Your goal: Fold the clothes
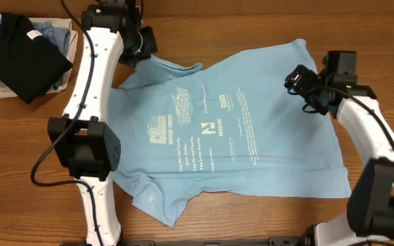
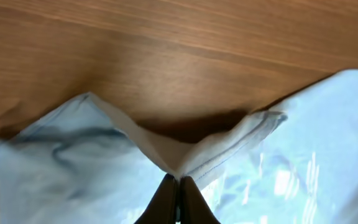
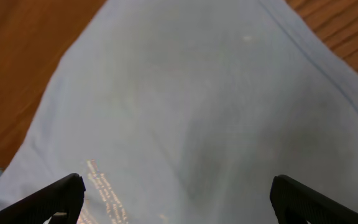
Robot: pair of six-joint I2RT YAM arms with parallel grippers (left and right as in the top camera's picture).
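one: how will this t-shirt (image 1: 231, 137) handle?

two: my guess is light, soft and limp, with no stiffness at all. it will sag from whatever point lifts it, and it may drag and bunch on the wooden surface (image 1: 265, 27) rather than slide cleanly.

one: where is it?

two: spread print side up across the middle of the overhead frame, collar toward the upper left, well apart from the black folded shirt (image 1: 22, 55) in the upper left corner.

one: and the fingers?

two: the left fingers (image 2: 163, 202) are pressed together, pinching a raised ridge of the blue cloth at its upper left edge. whether that is collar or shoulder seam i cannot tell. the right fingers (image 3: 55, 196) are spread wide above the cloth at the right of the overhead frame, with nothing between them.

one: where would you take hold?

two: at hems and seams, where the doubled fabric gives a firmer pinch. two grips on one edge, well apart, should keep it taut. a single pinch would likely let the rest crumple.
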